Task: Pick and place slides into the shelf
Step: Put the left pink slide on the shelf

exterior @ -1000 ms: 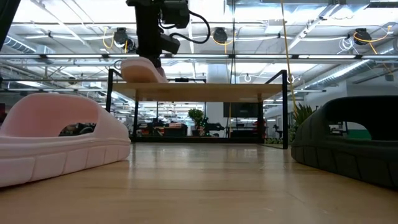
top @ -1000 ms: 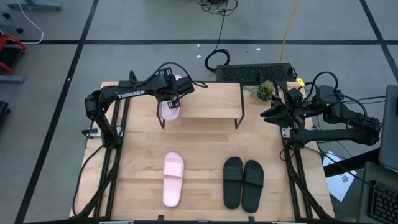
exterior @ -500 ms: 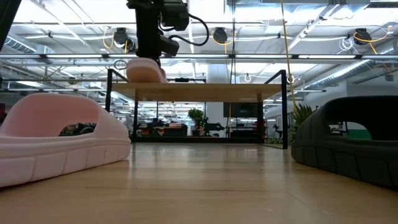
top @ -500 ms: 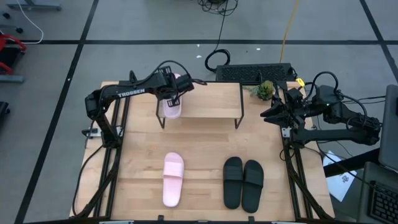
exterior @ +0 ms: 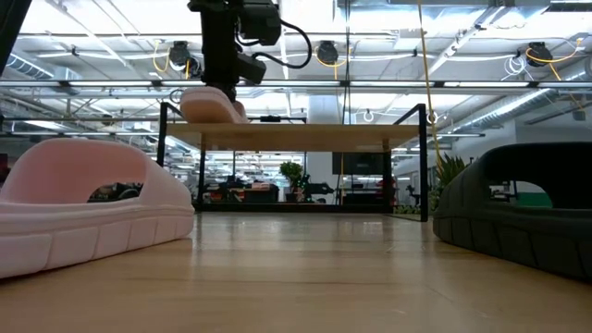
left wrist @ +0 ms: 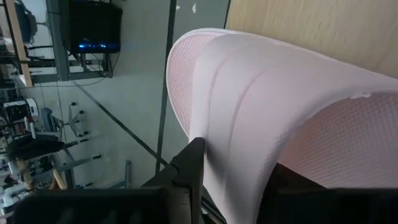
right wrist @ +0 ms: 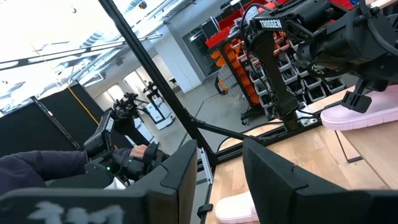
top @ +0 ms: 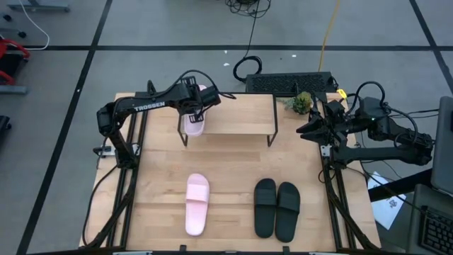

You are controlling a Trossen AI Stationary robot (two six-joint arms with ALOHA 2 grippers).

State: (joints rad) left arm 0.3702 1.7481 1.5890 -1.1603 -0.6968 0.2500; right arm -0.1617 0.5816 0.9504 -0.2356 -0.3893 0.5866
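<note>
The left gripper (top: 195, 105) is clamped on a pink slide (top: 194, 121) by its wide strap; in the left wrist view the dark fingers (left wrist: 189, 168) pinch the strap's edge, with the pale ribbed footbed running away from them. The slide hangs just under the gripper, over the near left corner of the shelf (top: 241, 112). From table height its sole sits about level with the top board, though I cannot tell whether it is touching or a hair above.

The slide looks like moulded foam — light, a little springy, and stiff enough to keep its shape when held by one side. The strap is the natural handle: it stands proud of the sole and gives the fingers two faces to press on. A grip on one edge, as here, may let the toe droop or swing, so a slow set-down seems wise.

The second pink slide (top: 196, 204) and the two black slides (top: 277, 208) lie well away from this gripper, toward the table's near edge, straps up and easy to reach.

The right gripper (top: 311, 128) waits beside the shelf's right end, fingers apart and empty.

The only readable writing is "TROSSEN" on the left arm (top: 148, 107) — repeated on that arm in the right wrist view.
</note>
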